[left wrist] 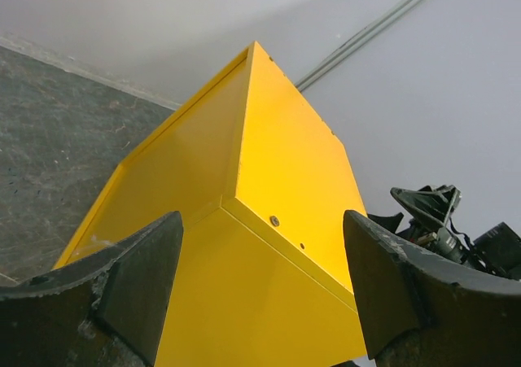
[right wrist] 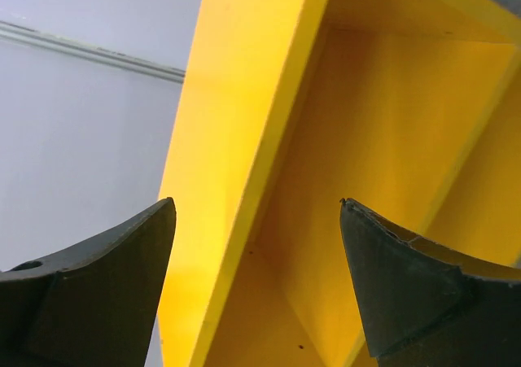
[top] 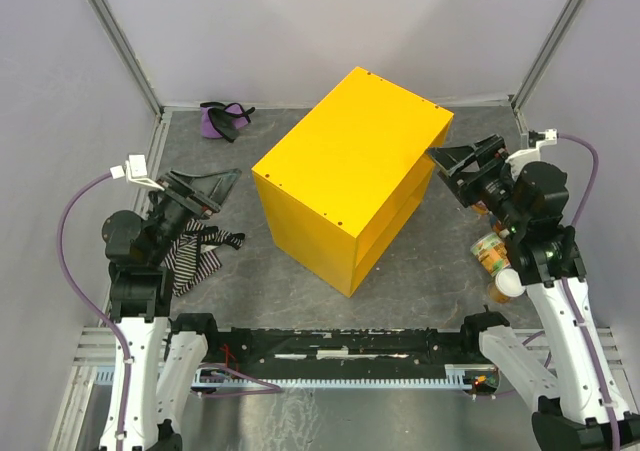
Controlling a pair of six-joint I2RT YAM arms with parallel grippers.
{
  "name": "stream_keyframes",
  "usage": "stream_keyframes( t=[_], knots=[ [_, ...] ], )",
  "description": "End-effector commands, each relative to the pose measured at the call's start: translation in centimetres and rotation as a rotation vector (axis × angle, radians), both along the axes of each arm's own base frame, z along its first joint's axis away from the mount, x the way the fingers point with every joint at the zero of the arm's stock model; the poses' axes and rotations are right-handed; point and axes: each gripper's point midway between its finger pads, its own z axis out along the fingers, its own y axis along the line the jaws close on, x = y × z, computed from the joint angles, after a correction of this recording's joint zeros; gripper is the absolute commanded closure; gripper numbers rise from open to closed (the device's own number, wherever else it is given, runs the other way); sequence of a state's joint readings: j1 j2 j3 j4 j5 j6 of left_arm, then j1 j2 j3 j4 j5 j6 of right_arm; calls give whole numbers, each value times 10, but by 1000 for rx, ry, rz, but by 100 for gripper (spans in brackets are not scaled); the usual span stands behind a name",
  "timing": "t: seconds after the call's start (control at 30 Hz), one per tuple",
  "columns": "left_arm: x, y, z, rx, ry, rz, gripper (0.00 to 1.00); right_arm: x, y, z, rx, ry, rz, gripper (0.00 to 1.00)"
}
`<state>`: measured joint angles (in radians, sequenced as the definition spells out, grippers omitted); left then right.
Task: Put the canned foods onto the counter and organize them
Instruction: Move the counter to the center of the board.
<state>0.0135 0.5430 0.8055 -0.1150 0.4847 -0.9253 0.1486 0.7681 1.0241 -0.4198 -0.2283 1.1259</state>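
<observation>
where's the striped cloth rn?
Top view, left side: the striped cloth lies on the table, partly beneath the left arm, left of the yellow counter and apart from it.

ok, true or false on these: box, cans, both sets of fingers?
1. Nothing stands on the yellow box. True.
2. The left fingers are shut on the striped cloth. False: open and empty; the cloth lies on the table.
3. Cans sit on the table right of the box, by the right arm. True.
4. The box's open side faces the left arm. False: it faces the right arm.
5. The right fingers hold a can. False: open, empty.
</observation>
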Motion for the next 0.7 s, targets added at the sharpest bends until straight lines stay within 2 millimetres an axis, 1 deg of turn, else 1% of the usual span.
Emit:
stream_keyframes(
  t=[0.0,0.13,0.3,0.37,0.53,0.67],
  knots=[
    [-10,-10,26,-27,-73,-69,15,0,22,37,79,-80,82,12],
    [-5,-11,23,-35,-64,-80,15,6,44,33,76,-71,130,15],
    [1,-13,18,-35,-47,-83,15,17,72,30,62,-67,190,28],
    [4,-12,17,-36,-41,-77,15,20,80,32,69,-75,210,35],
    [10,-11,15,-37,-29,-68,15,27,97,37,85,-77,272,57],
    [16,-9,12,-36,-15,-50,16,33,113,33,108,-53,332,75]
  ],
)
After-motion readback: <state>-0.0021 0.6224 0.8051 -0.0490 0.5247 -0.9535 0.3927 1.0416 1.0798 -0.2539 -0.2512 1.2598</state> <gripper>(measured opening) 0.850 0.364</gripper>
